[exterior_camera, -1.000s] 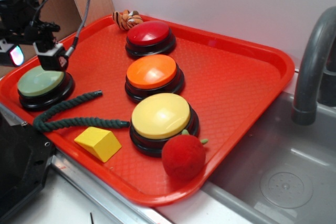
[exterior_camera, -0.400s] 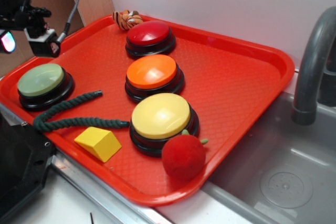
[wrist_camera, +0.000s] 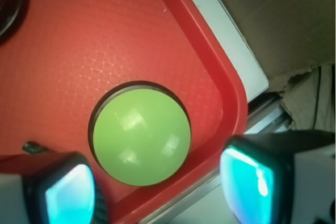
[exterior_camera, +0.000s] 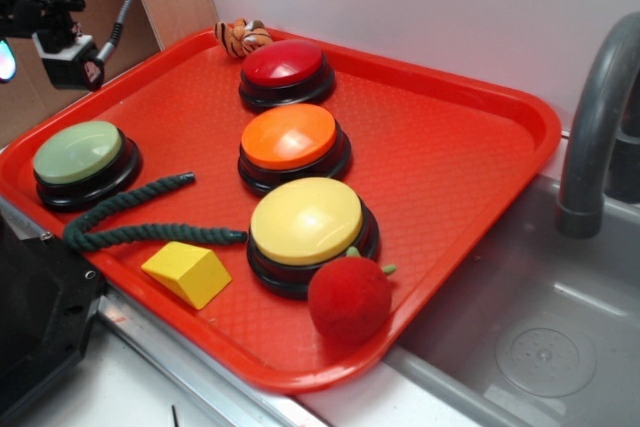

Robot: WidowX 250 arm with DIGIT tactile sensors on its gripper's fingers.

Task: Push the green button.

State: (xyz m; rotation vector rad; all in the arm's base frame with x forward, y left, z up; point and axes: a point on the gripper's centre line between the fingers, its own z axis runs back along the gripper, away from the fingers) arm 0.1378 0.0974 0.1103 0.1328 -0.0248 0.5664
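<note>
While gripper [wrist_camera: 157, 192]: fingers spread wide, holding nothing, hanging above the tray's left rim
Near edge: red plush apple [exterior_camera: 349, 298], yellow wedge [exterior_camera: 187, 273], dark green rope [exterior_camera: 130, 217]
Green button [exterior_camera: 78, 152]: left corner of the red tray [exterior_camera: 450, 157], untouched, under the open fingers
Middle to far: yellow button [exterior_camera: 306, 220], orange button [exterior_camera: 291, 136], red button [exterior_camera: 283, 63], tiger toy [exterior_camera: 241, 36]

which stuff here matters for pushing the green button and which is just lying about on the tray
Belongs to the job:
- green button, at the tray's left corner
- gripper, raised above it, fingers apart

Just lying about:
- red button
- orange button
- yellow button
- dark green rope
- yellow wedge block
- red plush apple
- small tiger toy
</note>
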